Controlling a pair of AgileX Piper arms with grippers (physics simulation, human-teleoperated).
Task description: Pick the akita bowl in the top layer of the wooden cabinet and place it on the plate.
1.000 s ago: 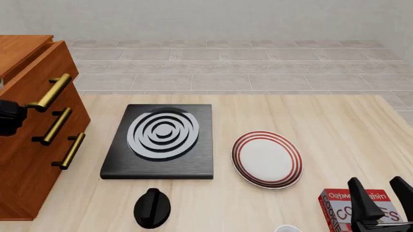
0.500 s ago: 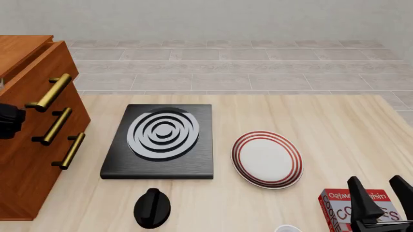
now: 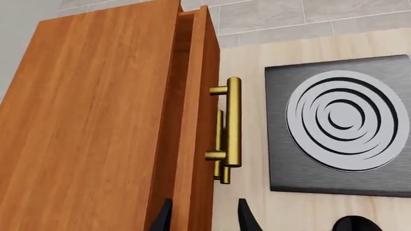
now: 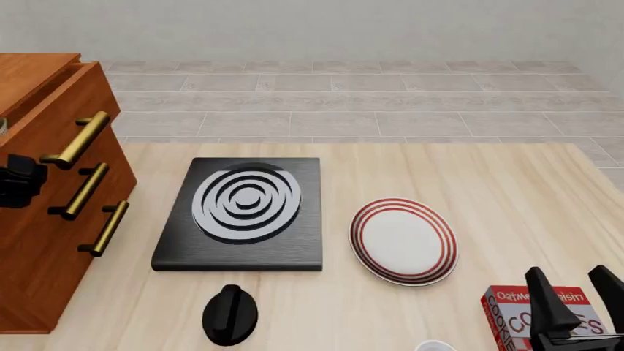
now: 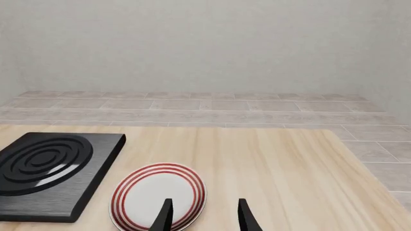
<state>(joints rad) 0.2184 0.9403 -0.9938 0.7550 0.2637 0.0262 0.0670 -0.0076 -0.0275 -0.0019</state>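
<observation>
At the table's left edge, the wooden cabinet [image 4: 44,219] stood with its top layer [image 4: 58,117] drawn slightly forward of the two drawers below; the akita bowl could not be seen in any view. From the left wrist camera, a narrow dark gap showed behind the drawer front [image 3: 192,120], and the brass bar handle [image 3: 232,122] ran along it. The left gripper [image 3: 204,216] straddled the drawer's front edge, fingers parted and holding nothing; in the front view only a dark part of that arm [image 4: 20,179] showed beside the top handle [image 4: 78,139]. The plate [image 4: 404,240] lay bare, right of the black stove slab [image 4: 244,212], with a black knob-like object [image 4: 231,314] near the table's front edge. The right gripper [image 4: 577,303] hung apart and empty over a red cookie box [image 4: 522,314], well apart from the cabinet.
</observation>
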